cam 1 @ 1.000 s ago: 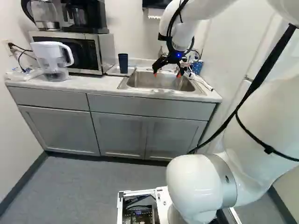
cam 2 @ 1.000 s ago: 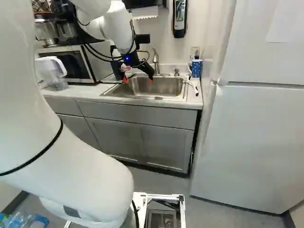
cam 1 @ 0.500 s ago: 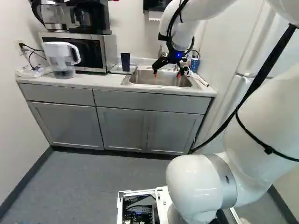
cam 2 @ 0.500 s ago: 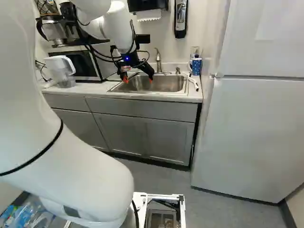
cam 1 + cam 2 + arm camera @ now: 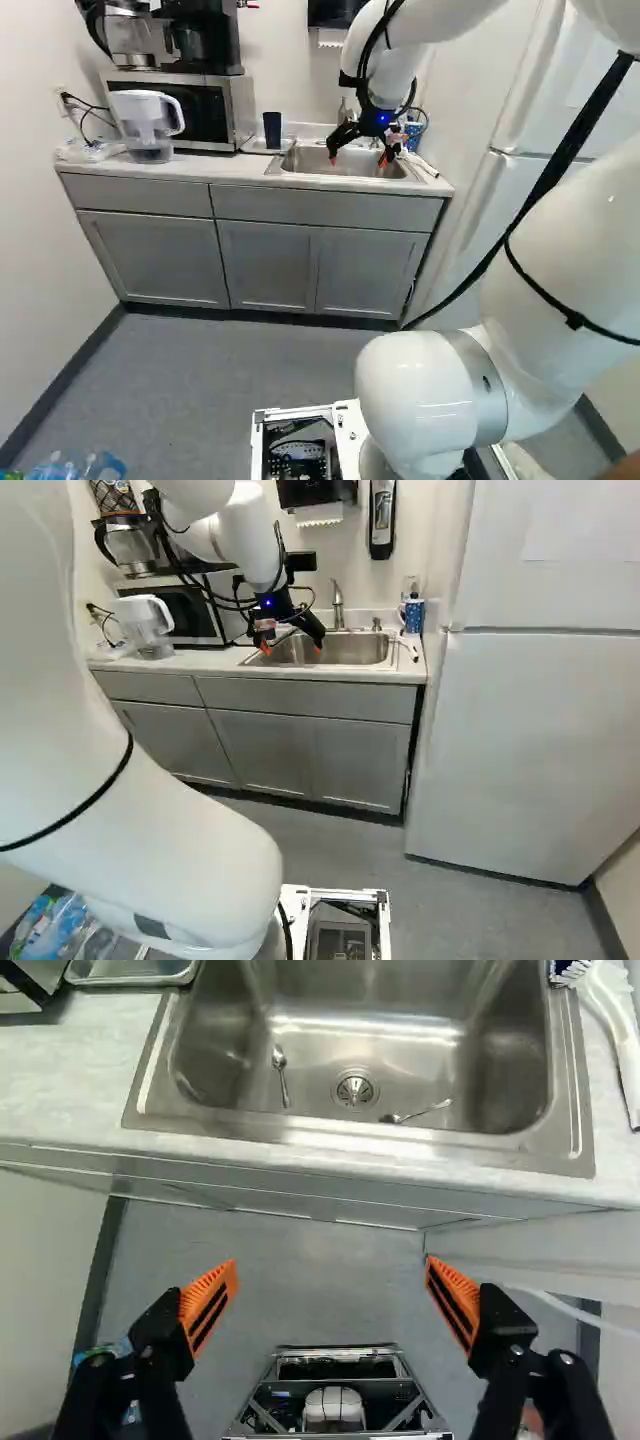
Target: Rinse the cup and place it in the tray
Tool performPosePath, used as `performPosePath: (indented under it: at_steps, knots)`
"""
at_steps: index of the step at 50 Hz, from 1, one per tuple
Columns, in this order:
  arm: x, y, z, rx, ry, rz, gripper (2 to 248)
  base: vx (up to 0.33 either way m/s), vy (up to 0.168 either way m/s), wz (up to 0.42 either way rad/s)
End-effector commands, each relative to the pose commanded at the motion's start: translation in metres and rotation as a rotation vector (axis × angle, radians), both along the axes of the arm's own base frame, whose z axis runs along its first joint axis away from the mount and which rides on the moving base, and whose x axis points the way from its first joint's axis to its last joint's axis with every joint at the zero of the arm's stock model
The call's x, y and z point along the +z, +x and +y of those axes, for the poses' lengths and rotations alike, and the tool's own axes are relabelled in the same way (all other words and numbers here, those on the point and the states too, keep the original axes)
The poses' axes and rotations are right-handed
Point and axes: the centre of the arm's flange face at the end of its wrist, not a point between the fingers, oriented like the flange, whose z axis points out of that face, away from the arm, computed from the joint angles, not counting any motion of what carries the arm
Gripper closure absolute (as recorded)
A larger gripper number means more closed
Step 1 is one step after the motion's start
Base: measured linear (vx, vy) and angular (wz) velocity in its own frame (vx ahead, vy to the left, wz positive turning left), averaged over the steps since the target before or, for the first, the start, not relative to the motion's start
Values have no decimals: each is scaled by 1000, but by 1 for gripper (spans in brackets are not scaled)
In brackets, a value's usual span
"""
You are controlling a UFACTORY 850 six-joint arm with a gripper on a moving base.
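Observation:
The gripper shows in front of the sink in the left base view. In the wrist view the gripper is open and empty, its orange pads wide apart over the floor, with the sink ahead of it. A dark cup stands upright by the tray, left of the sink in the left base view; whether it rests on the tray cannot be told. Part of the tray shows beside the sink in the wrist view. A blue patterned cup stands on the counter's far side.
Two spoons lie in the sink, near the drain. A faucet rises behind it. A brush lies beside it. A pitcher and microwave stand on the counter. The fridge is at the right. Bottles are on the floor.
The base has moved back from the counter and turned slightly; the cabinets look farther off and more floor shows. The arm holds its pose against its lowest joint, the gripper still open.

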Motion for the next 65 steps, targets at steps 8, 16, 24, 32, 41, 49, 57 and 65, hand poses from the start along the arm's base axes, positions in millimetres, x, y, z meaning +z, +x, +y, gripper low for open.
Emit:
performPosePath:
  at_steps: [8, 16, 24, 32, 41, 49, 57, 65]
  knots:
    - [0, 0, 0, 0, 0, 0, 3, -140, 42, 1]
    - [0, 0, 0, 0, 0, 0, 3, -144, 49, 6]
    - [0, 0, 0, 0, 0, 0, 3, -141, 46, 11]
    - [0, 0, 0, 0, 0, 0, 3, -99, 23, 21]
    - [0, 0, 0, 0, 0, 0, 3, -4, -1, 2]
    - [0, 0, 0, 0, 0, 0, 3, 9, -1, -2]
    - [0, 0, 0, 0, 0, 0, 3, 0, 0, 0]
    - [0, 0, 0, 0, 0, 0, 3, 0, 0, 0]
